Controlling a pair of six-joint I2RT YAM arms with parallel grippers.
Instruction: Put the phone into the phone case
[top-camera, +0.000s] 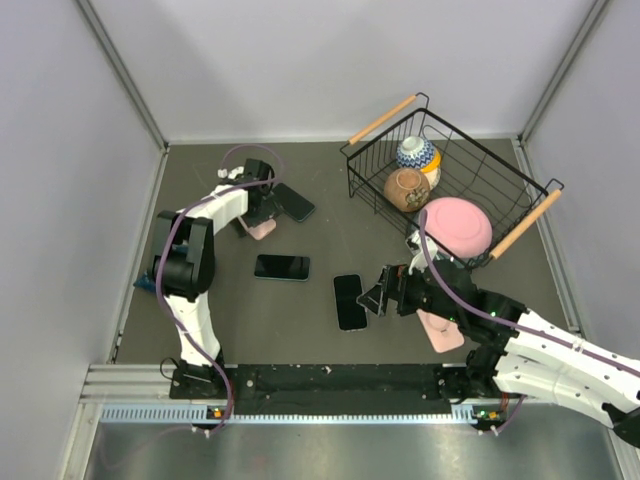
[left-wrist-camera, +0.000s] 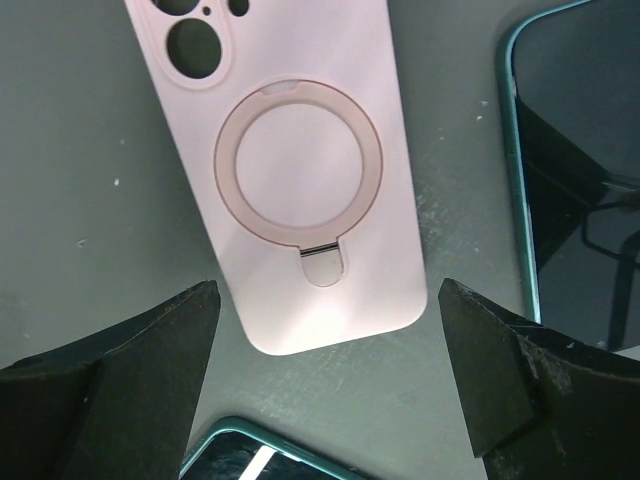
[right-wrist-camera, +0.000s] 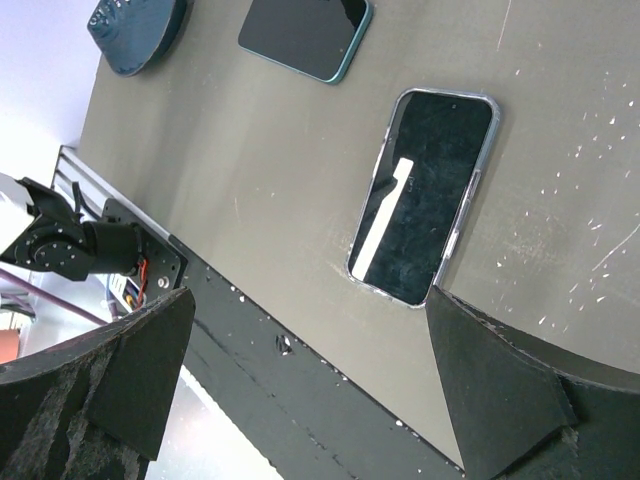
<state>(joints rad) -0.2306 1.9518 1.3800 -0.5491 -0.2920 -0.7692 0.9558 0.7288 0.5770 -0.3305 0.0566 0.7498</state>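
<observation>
A pink phone case (left-wrist-camera: 300, 170) with a round ring stand lies back up on the dark table. My left gripper (left-wrist-camera: 325, 370) hangs open just above its near end, nothing between the fingers. From above, that case (top-camera: 263, 230) peeks out under the left gripper (top-camera: 258, 212). Teal-edged phones lie to its right (left-wrist-camera: 580, 180) and just below it (left-wrist-camera: 260, 465). My right gripper (right-wrist-camera: 310, 380) is open and empty beside a dark phone (right-wrist-camera: 425, 195) with a clear rim, seen from above mid-table (top-camera: 350, 301). Another pink case (top-camera: 447, 332) lies under the right arm.
A black wire basket (top-camera: 520, 200) with wooden handles holds bowls at the back right, and a pink bowl (top-camera: 457, 225) sits at its front rim. A dark blue object (top-camera: 145, 283) lies by the left wall. A black rail (top-camera: 330, 380) runs along the near edge.
</observation>
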